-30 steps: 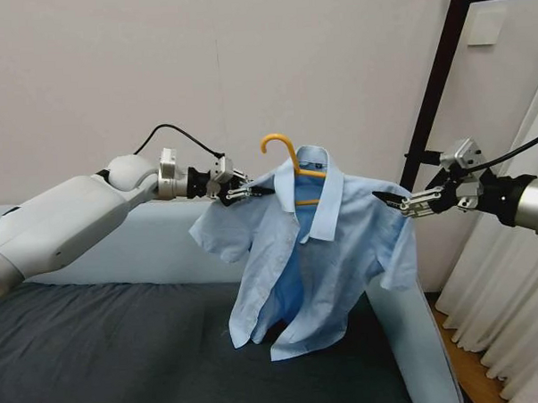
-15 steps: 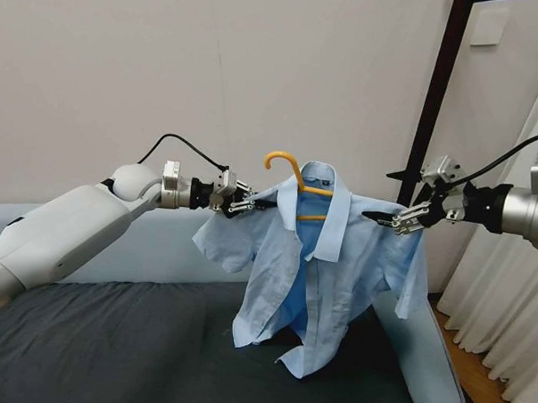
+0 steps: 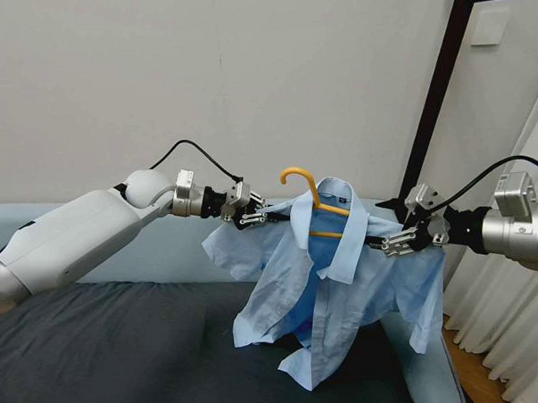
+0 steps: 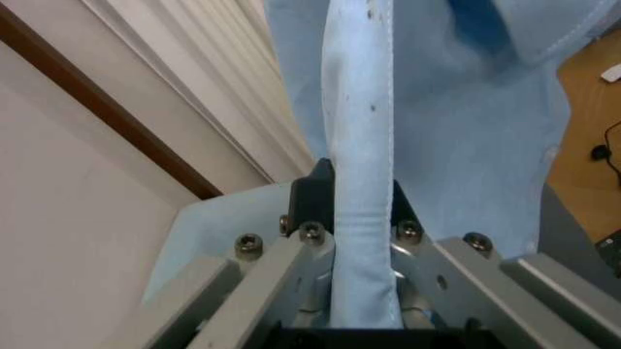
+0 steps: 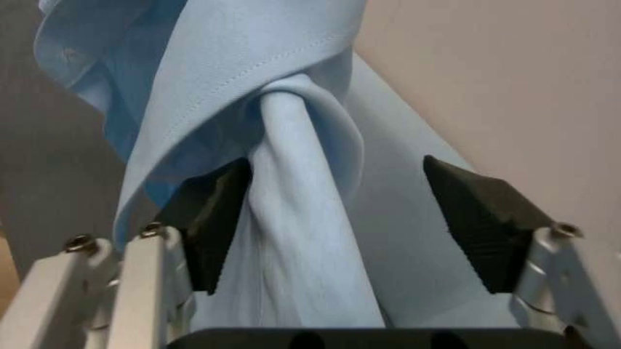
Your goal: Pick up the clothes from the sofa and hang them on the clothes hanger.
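Now: the robot is doing the carrying step. The shirt is off the sofa, up in the air, and not yet hooked on anything.
Sofa (image 3: pixel 97 352): it is lying low under the arms, with a dark seat and a pale blue back.
Shirt (image 3: pixel 344 287): it is hanging over the right end of the sofa, stretched between the two grippers. Its bottom edge is dangling near the seat.
Left gripper (image 3: pixel 261 217): it is reaching in from the left and holding the shirt at one shoulder.
Right gripper (image 3: pixel 387 244): it is reaching in from the right and meeting the other shoulder.
Hanger (image 3: pixel 299 175): it is sitting inside the shirt, and its orange hook is sticking up out of the collar, touching nothing.
Left fingers (image 4: pixel 313 190): they are squeezing tight on a rolled fold of the shirt.
Right fingers (image 5: pixel 218 218): they are standing wide apart. A fold of shirt is lying between them, leaning on one pad and staying clear of the other pad (image 5: pixel 475 225).
Next move: I think the hook is needing a rail to go over. A dark pole (image 3: pixel 434 96) is standing near, behind the right gripper. The loose right side is looking like it could slip.
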Motion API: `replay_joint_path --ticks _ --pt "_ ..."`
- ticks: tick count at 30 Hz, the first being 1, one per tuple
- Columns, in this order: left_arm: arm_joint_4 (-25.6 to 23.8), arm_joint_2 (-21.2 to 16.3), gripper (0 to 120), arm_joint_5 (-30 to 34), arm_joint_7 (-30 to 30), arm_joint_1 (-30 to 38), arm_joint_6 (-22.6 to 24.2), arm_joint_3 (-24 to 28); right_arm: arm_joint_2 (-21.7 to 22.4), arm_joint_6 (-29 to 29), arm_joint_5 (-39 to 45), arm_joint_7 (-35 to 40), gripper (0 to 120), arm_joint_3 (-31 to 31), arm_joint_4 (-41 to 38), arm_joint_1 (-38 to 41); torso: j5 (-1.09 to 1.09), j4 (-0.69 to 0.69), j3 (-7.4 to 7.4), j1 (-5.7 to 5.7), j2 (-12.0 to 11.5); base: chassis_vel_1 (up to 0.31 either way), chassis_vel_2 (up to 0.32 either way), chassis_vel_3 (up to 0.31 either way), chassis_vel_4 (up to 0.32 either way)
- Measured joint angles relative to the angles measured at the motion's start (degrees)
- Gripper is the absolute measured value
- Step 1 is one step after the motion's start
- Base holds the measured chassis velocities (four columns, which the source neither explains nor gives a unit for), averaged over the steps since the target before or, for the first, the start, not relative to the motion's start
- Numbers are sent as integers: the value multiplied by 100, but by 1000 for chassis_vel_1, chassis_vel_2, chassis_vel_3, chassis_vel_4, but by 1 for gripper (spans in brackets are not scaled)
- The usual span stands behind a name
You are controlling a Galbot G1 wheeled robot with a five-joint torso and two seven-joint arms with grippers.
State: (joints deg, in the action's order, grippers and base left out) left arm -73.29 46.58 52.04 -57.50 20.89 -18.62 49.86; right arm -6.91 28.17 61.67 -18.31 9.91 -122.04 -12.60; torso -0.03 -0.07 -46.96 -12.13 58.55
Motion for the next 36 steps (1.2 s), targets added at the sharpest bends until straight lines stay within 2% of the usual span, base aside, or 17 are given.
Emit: replay_joint_path --ticks 1,5,6,15,18,23,27,28,31,36 --pt "0 -8 1 -14 0 -4 -1 1 33 -6 2 -19 68 -1 -3 -7 0 0 0 0 0 0 0 0 0" --pt "-1 -23 1 -45 0 -26 -9 5 101 -72 3 -105 48 -10 -58 -46 0 0 0 0 0 0 0 0 0" --pt "-1 -23 1 -45 0 -26 -9 5 101 -72 3 -105 48 -10 -58 -46 0 0 0 0 0 0 0 0 0" --pt "-75 14 1 -38 69 -15 0 70 -15 -199 -62 -171 12 36 -130 -85 0 0 0 0 0 0 0 0 0" --pt "-72 16 1 -35 121 -11 2 84 -13 -249 -80 -196 8 44 -133 -103 0 0 0 0 0 0 0 0 0" --pt "-81 16 1 -35 246 -11 0 92 -7 -303 -46 -197 8 45 -117 -131 0 0 0 0 0 0 0 0 0" --pt "-73 37 15 -69 471 -16 -64 59 -22 -311 125 -133 8 45 -76 -153 0 0 0 0 0 0 0 0 0" --pt "-73 37 15 -69 471 -16 -64 59 -22 -311 125 -133 8 45 -76 -153 0 0 0 0 0 0 0 0 0" --pt "-41 36 31 -204 532 -19 -157 9 -24 -252 303 64 8 42 -72 -160 0 0 0 0 0 0 0 0 0" --pt "29 27 47 -422 577 -91 -265 -165 -98 106 782 580 8 -6 -91 -116 0 0 0 0 0 0 0 0 0"
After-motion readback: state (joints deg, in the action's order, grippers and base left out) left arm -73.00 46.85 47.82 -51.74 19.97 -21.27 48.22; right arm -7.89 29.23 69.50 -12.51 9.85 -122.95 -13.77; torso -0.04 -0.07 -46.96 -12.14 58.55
